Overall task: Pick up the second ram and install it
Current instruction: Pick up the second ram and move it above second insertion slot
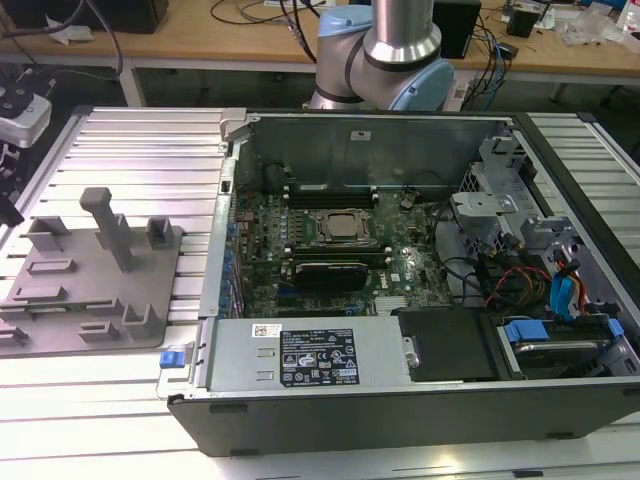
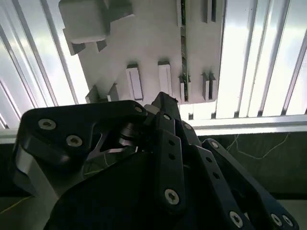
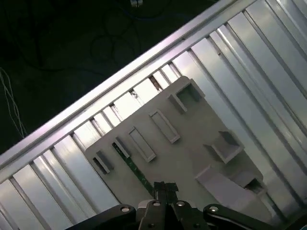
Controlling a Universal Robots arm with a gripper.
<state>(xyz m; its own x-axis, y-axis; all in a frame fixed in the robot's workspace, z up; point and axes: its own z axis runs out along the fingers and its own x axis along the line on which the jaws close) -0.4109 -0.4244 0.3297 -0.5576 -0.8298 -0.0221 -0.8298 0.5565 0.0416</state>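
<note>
The second ram (image 2: pixel 183 48) is a thin green stick standing on edge in a slot of the grey fixture plate (image 2: pixel 144 43). In the first wrist view the ram (image 3: pixel 130 165) runs along one side of the fixture plate (image 3: pixel 192 143), toward my black gripper (image 3: pixel 162 187). The gripper (image 2: pixel 163 101) hovers well above the plate, its fingertips together and holding nothing. In the exterior view the fixture plate (image 1: pixel 60 300) lies at the exterior view's left, beside the open computer case (image 1: pixel 400 400).
Inside the case lie the green motherboard (image 1: pixel 330 250) with black memory slots (image 1: pixel 325 195), a power supply (image 1: pixel 300 355) along the near wall, and cables and drive bays (image 1: pixel 560 300) at the exterior view's right. Upright posts (image 1: pixel 110 230) rise from the fixture. The table (image 1: pixel 150 150) is ribbed metal.
</note>
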